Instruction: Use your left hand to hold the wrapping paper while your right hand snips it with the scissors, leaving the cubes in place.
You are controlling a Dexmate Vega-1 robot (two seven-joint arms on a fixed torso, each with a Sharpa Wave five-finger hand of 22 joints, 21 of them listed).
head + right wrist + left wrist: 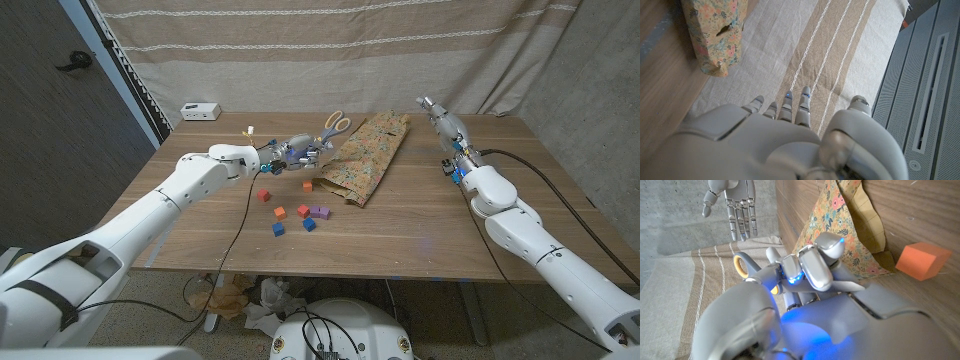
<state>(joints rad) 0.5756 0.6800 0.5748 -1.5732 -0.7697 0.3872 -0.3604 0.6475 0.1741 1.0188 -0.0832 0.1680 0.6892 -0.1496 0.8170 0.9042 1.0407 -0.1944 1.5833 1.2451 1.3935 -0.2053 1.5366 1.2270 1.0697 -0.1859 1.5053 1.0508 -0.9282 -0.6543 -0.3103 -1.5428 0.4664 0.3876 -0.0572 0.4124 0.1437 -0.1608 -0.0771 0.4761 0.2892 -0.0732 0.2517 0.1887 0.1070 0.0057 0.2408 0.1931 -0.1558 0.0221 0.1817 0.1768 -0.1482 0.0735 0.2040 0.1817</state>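
The floral wrapping paper lies crumpled on the table at the back middle, and it appears again as wrapping paper and wrapping paper. Scissors with orange handles sit just left of it, their handle loop showing past my fingers. My left hand has its fingers curled around the blade end of the scissors, as the left hand shows close up. My right hand is raised right of the paper, fingers straight and apart, holding nothing; right hand.
Several small cubes lie in front of the paper: a red cube, an orange cube, a purple cube and a blue cube among them. A white box stands at the table's back left corner. A striped curtain hangs behind.
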